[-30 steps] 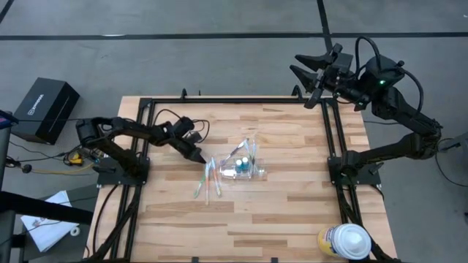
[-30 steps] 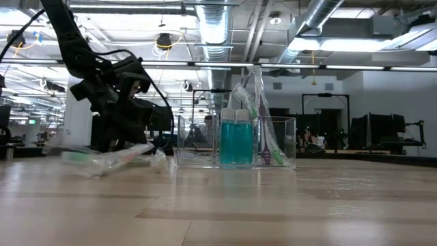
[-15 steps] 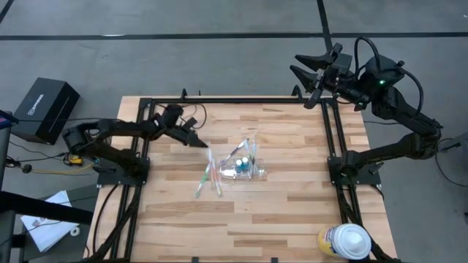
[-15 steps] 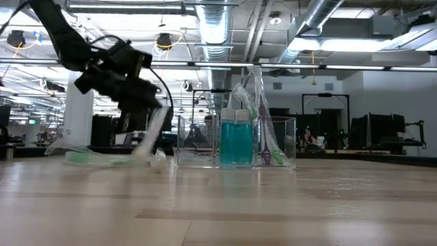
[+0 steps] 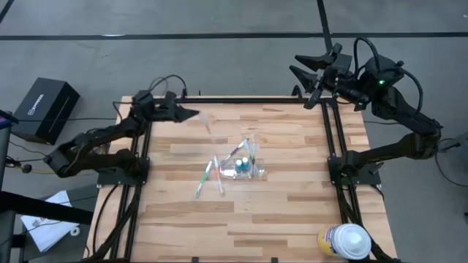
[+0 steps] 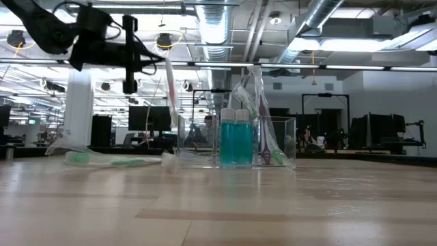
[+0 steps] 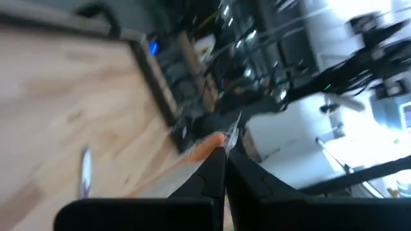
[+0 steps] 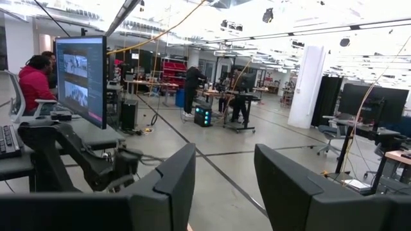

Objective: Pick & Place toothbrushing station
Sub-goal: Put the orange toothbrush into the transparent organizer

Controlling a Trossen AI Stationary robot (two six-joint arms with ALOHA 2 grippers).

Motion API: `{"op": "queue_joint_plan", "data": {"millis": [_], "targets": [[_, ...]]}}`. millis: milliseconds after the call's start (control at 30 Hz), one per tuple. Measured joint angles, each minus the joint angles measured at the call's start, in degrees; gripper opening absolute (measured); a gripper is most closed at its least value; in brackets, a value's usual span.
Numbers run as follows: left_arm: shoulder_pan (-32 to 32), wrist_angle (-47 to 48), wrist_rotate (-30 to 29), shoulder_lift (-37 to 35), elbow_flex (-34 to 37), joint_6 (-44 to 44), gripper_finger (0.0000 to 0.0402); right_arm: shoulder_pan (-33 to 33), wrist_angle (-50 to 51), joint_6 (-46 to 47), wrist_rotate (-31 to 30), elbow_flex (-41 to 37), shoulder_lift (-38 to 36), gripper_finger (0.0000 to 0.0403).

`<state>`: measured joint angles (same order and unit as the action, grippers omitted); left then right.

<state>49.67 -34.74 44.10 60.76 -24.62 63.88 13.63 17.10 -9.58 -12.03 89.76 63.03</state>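
The left gripper (image 5: 191, 115) hung high over the worktop's (image 5: 278, 212) far-left part, its fingers (image 7: 209, 183) pinched closed on the thin held brush (image 6: 168, 85), which dangled head-down from them. The cup (image 5: 252, 172) sat mid-worktop, well to the right of and nearer than that gripper, already carrying two tubes (image 6: 235, 140) and a few upright brushes. Two or three loose brushes (image 5: 205, 177) lay just left of the cup. The right gripper (image 5: 307, 73) waited beyond the far-right corner, fingers (image 8: 173, 186) apart and empty.

The likeliest trouble, I judged, was the pinch itself. The brush was slim and caught near one end, so it could swing or twist as the arm travelled and arrive askew at the cup. A slanted brush might strike the rim or the upright brushes, tip the light cup, or slip free and fall among the loose ones.

The low view alone showed the brush hanging nearly vertical, clear of the worktop, and what stood inside the cup. From above the same brush was only a pale smear, but that view gave the gap between gripper and cup and counted the loose brushes. The left wrist view confirmed the closed fingers, though the brush there was a blur. The right wrist view saw only the room.
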Motion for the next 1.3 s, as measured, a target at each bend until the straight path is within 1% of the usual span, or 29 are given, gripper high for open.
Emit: {"op": "queue_joint_plan", "data": {"millis": [100, 267, 400, 500, 600, 700, 767, 1000, 1100, 1200, 1300], "targets": [[0.1, -5.8, -4.3, -2.1, 0.0, 2.6, 0.0, 0.0, -0.1, 0.1, 0.0, 0.0, 0.6, 0.015], [0.1, -20.2, -12.3, -2.7, 0.0, 8.3, 0.0, 0.0, -0.1, 0.6, 0.0, 0.0, 3.0, 0.015], [-1.0, -30.7, -20.5, -2.7, -1.0, 8.5, 0.0, 0.0, -0.6, 2.0, 0.1, 0.0, 6.0, 0.015], [-1.6, -35.2, -24.4, -2.7, -3.7, 8.1, 0.0, 0.0, -2.9, 3.1, 0.4, 0.0, 8.4, 0.015], [-2.3, -35.6, -25.2, -2.5, -8.0, 7.4, 0.0, 0.0, -5.5, 3.3, 2.8, 0.0, 10.6, 0.015], [-3.6, -35.7, -25.2, -1.6, -13.4, 5.2, 0.0, 0.6, -7.0, 4.5, 3.8, 0.0, 13.0, 0.015], [-4.3, -35.7, -25.2, -0.4, -17.2, 4.1, 0.0, 1.2, -7.0, 4.8, 6.2, 0.0, 14.2, 0.015], [-7.4, -35.5, -23.0, 6.7, -28.6, 2.6, 0.0, 1.5, -10.9, 6.7, 10.2, 0.2, 17.9, 0.0152], [-8.6, -35.6, -21.1, 10.1, -32.4, 2.4, 0.0, 1.4, -8.7, 6.1, 11.7, 3.1, 19.5, 0.0153], [-9.8, -35.5, -20.1, 13.5, -35.4, 2.6, 0.0, 1.2, -5.2, 5.3, 11.6, 6.9, 21.7, 0.0153], [-10.6, -35.5, -19.4, 16.2, -37.8, 2.9, 0.0, 1.1, -0.5, 5.7, 11.6, 11.6, 24.1, 0.0162]]}}
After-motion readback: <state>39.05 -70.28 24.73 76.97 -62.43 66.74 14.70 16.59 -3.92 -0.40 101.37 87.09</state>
